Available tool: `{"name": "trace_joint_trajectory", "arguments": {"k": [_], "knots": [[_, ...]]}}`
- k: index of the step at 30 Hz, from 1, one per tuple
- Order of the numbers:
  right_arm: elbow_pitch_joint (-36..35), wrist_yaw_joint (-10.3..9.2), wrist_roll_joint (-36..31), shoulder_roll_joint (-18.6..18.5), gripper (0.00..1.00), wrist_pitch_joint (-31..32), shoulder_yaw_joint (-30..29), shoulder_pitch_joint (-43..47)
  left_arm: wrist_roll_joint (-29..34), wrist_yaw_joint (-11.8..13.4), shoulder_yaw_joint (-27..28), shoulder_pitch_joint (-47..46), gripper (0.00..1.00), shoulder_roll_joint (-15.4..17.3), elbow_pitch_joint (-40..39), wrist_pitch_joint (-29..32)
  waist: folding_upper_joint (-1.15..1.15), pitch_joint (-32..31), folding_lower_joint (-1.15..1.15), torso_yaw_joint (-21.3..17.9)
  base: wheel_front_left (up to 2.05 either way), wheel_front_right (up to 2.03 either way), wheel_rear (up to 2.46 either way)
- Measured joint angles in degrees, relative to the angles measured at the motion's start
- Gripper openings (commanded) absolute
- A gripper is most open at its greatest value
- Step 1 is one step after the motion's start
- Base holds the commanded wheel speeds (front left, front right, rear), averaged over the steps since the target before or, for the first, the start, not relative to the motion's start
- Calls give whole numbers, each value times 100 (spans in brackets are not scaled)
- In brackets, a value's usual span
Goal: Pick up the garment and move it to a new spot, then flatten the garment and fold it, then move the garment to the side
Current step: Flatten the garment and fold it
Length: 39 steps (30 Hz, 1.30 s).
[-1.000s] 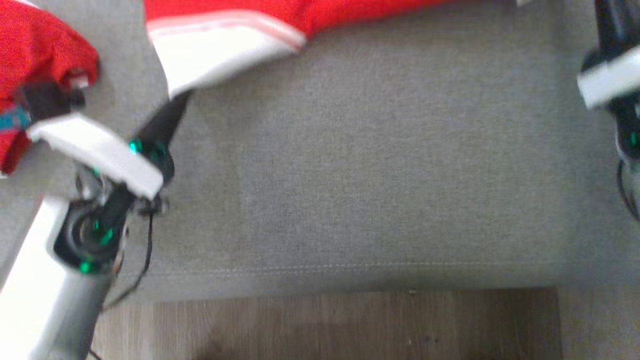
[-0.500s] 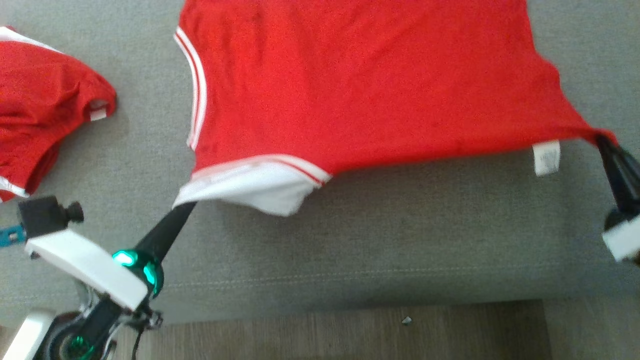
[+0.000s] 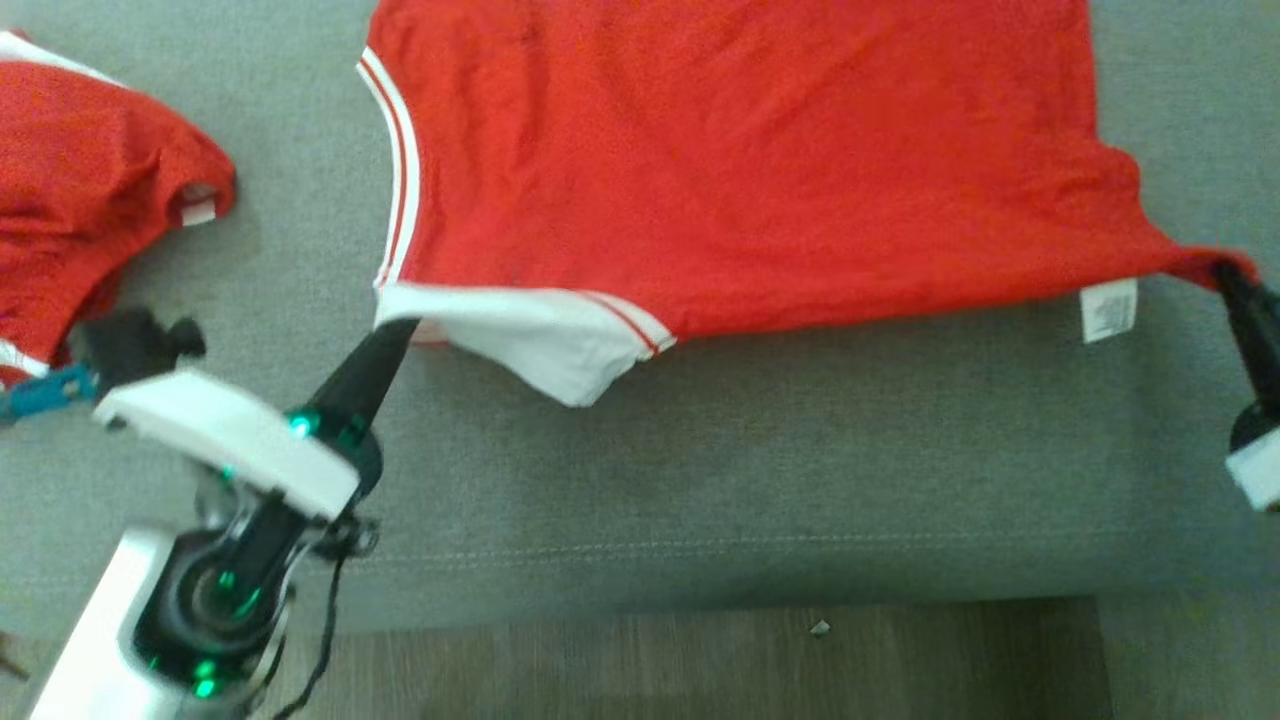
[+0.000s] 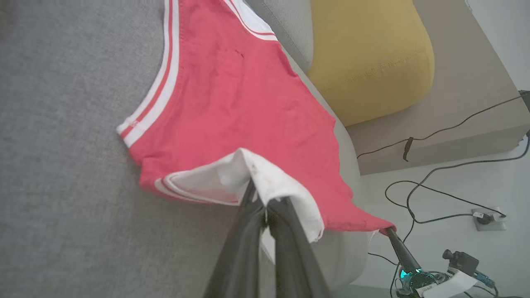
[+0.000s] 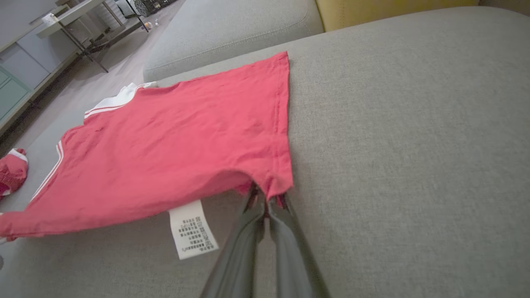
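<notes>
"On the grey sofa cushion (image 3: 800, 450), where's the garment (image 3: 740, 170)?"
"Red w/ white striped trim, spread across the cushion, most of it lying flat. I've got it at both near corners, near edge running between them."
"L side?"
"My L gripper (image 3: 398, 330) is clamped tight on the white sleeve (image 3: 530, 335) at the near-L corner. L wrist view: white fabric pinched between both fingers and draped over the tips, lifted a bit off the cushion."
"R side?"
"My R gripper (image 3: 1228, 280) is pinched closed on the red hem corner, near-R. R wrist view: fingers together, red cloth bunched at the tips, shadow under the hem just beside them, so that edge sits slightly raised."
"Anything hanging?"
"White care label (image 3: 1108, 310) at the near hem, close to the R gripper. Printed side shows in R wrist view, lower end on the cushion."
"Other stuff?"
"Second red garment (image 3: 90, 220), crumpled, on the cushion at far L, well apart from the task one. It's just beside my L wrist in head view, contact unclear. Yellow cushion (image 4: 368, 58) past the garment's far side, L wrist view. Wood floor (image 3: 700, 660) below the cushion's front seam. Cables (image 4: 434, 190) trail over a pale surface past the sofa end."
"Wrinkles?"
"Light creases across the red panel. Can't tell if front or back is up."
</notes>
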Motion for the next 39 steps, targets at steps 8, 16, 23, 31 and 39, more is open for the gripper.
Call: {"name": "trace_joint_trajectory", "arguments": {"k": [8,16,23,31,39], "knots": [[412,0,-201,-19,0,82,24,-777,171,-60,-175,-1019,0,-333,661,0,0,323,0,114,0,0,0],[945,0,-301,-71,0,-149,301,-1614,188,-216,-144,-1859,0,-598,1291,-92,0,594,0,129,0,0,0],[1468,0,-298,-180,1,-400,568,-2253,427,-458,-166,-2260,0,-658,1792,-267,0,828,0,103,0,0,0],[1902,0,-297,-214,100,-953,793,-2490,721,-689,-165,-2366,100,-731,2240,-756,0,777,0,115,0,0,0],[1715,0,-315,-96,100,-1660,1087,-1830,1846,-822,-311,-1724,100,-483,2111,-1986,0,350,0,62,0,0,0]]}}
